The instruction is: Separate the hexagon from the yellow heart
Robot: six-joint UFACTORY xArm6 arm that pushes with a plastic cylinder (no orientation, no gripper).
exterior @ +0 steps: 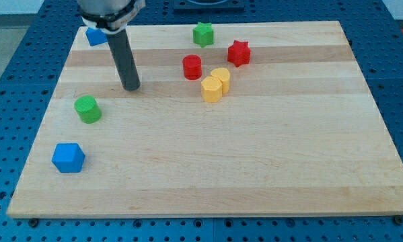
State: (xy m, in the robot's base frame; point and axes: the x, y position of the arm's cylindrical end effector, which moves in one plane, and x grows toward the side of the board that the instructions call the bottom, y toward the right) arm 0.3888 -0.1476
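The pale wooden tabletop [208, 175] carries loose blocks only. At the near left edge sits a blue cube-like block [68, 157], with a green cylinder block [88, 109] just beyond it. A second blue block [95, 35] lies at the far left corner, partly hidden behind the arm. My tip [131, 88] rests left of centre, well apart from every block; it is a bare rod, grasping nothing. Right of it stand a red cylinder [192, 67], then the yellow hexagon [212, 89] touching the yellow heart [221, 78]. A green star [202, 33] and a red star [239, 53] lie farther back. The near and right expanse is open.
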